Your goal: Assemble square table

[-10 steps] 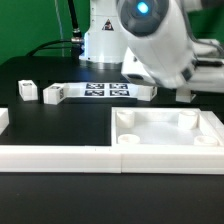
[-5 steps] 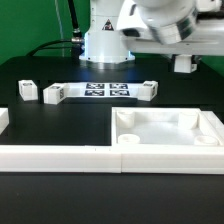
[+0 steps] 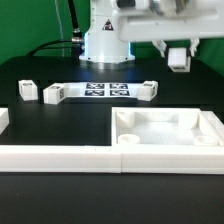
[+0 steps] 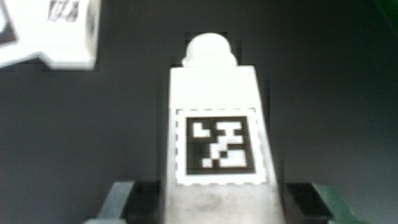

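Note:
The square table top (image 3: 165,131), a white tray with a raised rim and round sockets in its corners, lies at the exterior view's right front. My gripper (image 3: 177,50) hangs high above its far edge, shut on a white leg (image 3: 177,60). In the wrist view that leg (image 4: 219,110) runs out from between the fingers (image 4: 121,200), its tag facing the camera and its rounded tip pointing away. My gripper (image 4: 221,208) holds it by the near end. Three more leg blocks (image 3: 27,90) (image 3: 52,94) (image 3: 148,89) stand on the black table.
The marker board (image 3: 105,90) lies between the leg blocks in front of the arm's white base (image 3: 104,45). A long white border rail (image 3: 55,155) runs along the front. Another white tagged piece (image 4: 45,35) shows on the table in the wrist view.
The arm has risen and moved toward the camera, carrying the leg up from just above the table top's far edge. The loose parts have not moved.

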Available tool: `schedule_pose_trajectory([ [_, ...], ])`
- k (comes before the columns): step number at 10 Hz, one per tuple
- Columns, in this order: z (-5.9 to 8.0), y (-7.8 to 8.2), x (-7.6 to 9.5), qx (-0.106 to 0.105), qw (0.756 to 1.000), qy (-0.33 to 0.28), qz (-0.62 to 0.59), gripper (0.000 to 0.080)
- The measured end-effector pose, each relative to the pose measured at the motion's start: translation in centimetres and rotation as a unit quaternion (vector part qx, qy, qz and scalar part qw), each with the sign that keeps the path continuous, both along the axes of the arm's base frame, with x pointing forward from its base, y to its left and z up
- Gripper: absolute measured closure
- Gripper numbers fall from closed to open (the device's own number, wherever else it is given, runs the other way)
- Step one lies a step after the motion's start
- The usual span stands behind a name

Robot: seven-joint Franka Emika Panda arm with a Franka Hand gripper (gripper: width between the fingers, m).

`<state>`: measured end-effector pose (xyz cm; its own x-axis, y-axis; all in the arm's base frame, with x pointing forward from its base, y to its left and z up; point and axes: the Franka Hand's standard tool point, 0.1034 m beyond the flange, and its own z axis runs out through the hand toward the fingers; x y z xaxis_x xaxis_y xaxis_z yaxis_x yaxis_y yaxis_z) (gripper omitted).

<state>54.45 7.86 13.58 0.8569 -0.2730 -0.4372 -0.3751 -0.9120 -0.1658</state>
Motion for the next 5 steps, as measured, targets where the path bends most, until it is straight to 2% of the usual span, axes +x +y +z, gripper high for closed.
schedule_pose_trajectory([
  [1, 1.3, -1.1, 2.5, -0.014, 0.999, -0.045, 0.019, 0.0509],
  [2, 2.4, -1.1, 3.7, -0.025, 0.996, -0.077, 0.029, 0.0509],
  [5, 2.0, -0.9, 4.8, -0.055, 0.981, -0.186, 0.014, 0.0509],
])
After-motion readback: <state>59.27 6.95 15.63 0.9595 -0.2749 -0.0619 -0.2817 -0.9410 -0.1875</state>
